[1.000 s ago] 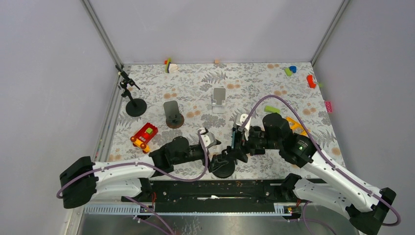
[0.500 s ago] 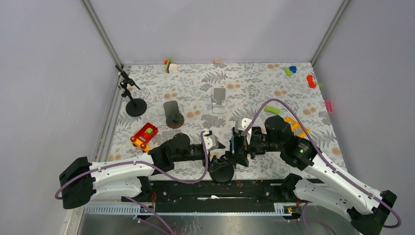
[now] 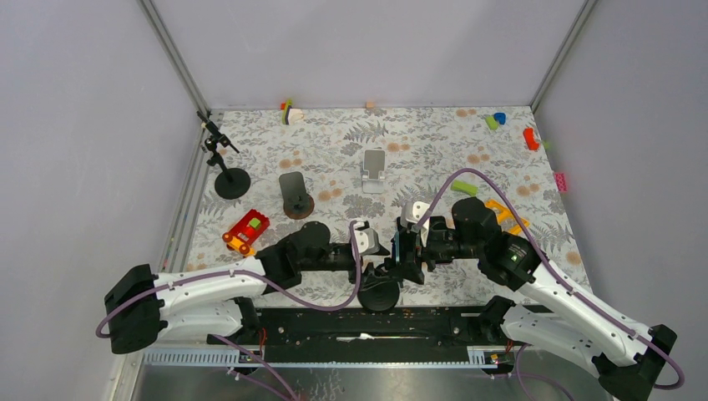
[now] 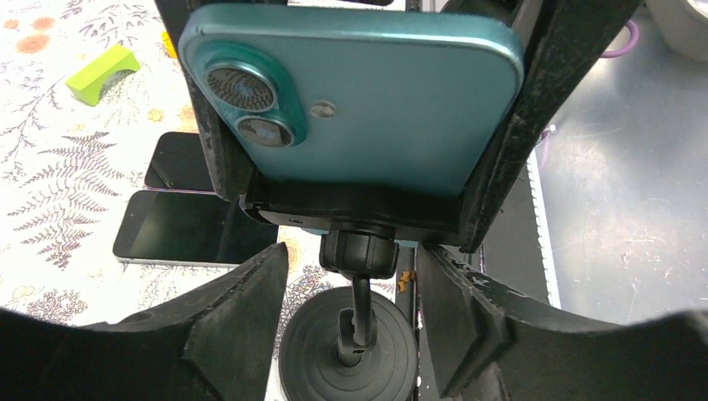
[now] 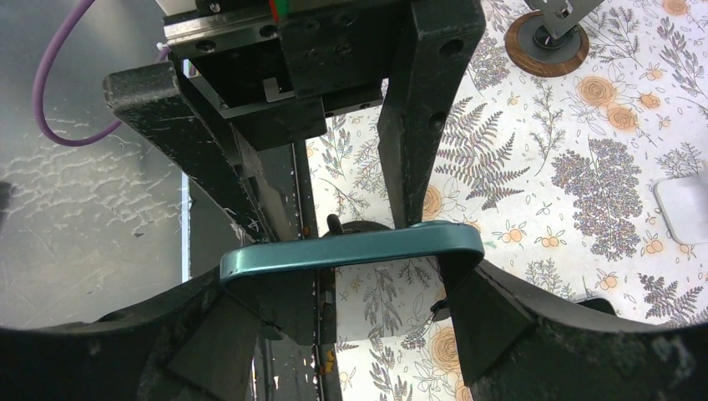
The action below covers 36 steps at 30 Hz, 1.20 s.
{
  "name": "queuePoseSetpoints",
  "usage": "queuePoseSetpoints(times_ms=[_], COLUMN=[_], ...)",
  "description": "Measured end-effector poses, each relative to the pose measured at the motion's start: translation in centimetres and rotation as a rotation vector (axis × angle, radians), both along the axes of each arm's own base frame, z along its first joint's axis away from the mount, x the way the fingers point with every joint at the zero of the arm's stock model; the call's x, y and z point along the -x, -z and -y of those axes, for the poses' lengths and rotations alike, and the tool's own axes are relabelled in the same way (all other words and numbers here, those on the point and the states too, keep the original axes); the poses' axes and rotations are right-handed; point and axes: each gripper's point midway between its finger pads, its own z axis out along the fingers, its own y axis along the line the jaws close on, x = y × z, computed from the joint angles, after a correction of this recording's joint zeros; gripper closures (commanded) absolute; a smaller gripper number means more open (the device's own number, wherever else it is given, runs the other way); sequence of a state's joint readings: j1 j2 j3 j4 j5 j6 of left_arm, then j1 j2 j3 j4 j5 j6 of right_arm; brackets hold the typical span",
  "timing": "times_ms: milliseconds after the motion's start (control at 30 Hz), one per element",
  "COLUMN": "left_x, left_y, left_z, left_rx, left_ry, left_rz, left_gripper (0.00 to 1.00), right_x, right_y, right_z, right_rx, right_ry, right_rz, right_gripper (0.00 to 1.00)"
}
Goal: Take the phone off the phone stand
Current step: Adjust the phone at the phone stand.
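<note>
A teal phone (image 4: 359, 96) sits in the cradle of a black phone stand (image 4: 359, 251) with a round base (image 3: 380, 292) near the table's front edge. My left gripper (image 4: 351, 309) is open, its fingers on either side of the stand's thin neck with gaps on both sides. My right gripper (image 5: 351, 292) is shut on the phone (image 5: 351, 249), one finger on each end of its upper edge. In the top view the phone (image 3: 399, 248) is mostly hidden between the two grippers.
Two dark phones (image 4: 192, 238) lie flat on the floral table behind the stand, with a green block (image 4: 102, 71) beyond. Other stands (image 3: 295, 196), (image 3: 373, 171), (image 3: 219, 163) and a red toy (image 3: 245, 231) stand farther back. The metal front rail (image 3: 376, 334) is just below the base.
My left gripper has moved right, closing in around the stand's neck. My right gripper has shifted slightly toward the table's front edge with the phone in it, then held still.
</note>
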<state>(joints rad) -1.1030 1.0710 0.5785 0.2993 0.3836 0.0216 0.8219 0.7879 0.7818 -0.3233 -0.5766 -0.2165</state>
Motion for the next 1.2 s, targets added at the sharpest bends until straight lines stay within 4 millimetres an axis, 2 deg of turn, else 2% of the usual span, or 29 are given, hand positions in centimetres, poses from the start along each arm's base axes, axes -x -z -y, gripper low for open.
queuePoseSetpoints(times_ms=[267,433,633,833,967,1033,1067,1133,1200], left_x=[0.21,0.24,0.45,0.57,0.51,0.48,0.47,0.48,0.47], left_y=[0.35,0.40,0.41,0.42,0.37,0.31,0.28,0.23,0.17], left_z=[0.38,0.52,0.56,0.56,0.57,0.58,0.58,0.58,0.60], left_rx=[-0.029,-0.043,-0.052,-0.053,-0.050,-0.047,-0.046,-0.045,-0.042], left_ry=[0.023,0.028,0.036,0.043,0.042,0.042,0.042,0.043,0.044], left_rz=[-0.019,-0.026,-0.044,-0.047,-0.044,-0.043,-0.042,-0.043,-0.040], left_gripper=[0.44,0.67,0.77,1.00,1.00,1.00,1.00,1.00,1.00], right_x=[0.01,0.01,-0.04,-0.05,-0.21,-0.26,-0.28,-0.29,-0.29], right_y=[0.02,0.03,-0.01,-0.03,-0.07,-0.13,-0.17,-0.23,-0.59], right_z=[0.00,-0.03,-0.06,-0.06,0.00,0.00,-0.01,-0.02,-0.21], right_rx=[0.000,0.000,-0.002,-0.003,-0.004,-0.007,-0.009,-0.012,-0.030], right_ry=[-0.001,-0.002,-0.001,0.000,0.018,0.028,0.033,0.041,0.048], right_rz=[-0.001,-0.002,0.001,0.002,-0.005,-0.014,-0.018,-0.028,-0.043], right_gripper=[0.94,0.94,0.89,0.65,0.46,0.26,0.20,0.12,0.08])
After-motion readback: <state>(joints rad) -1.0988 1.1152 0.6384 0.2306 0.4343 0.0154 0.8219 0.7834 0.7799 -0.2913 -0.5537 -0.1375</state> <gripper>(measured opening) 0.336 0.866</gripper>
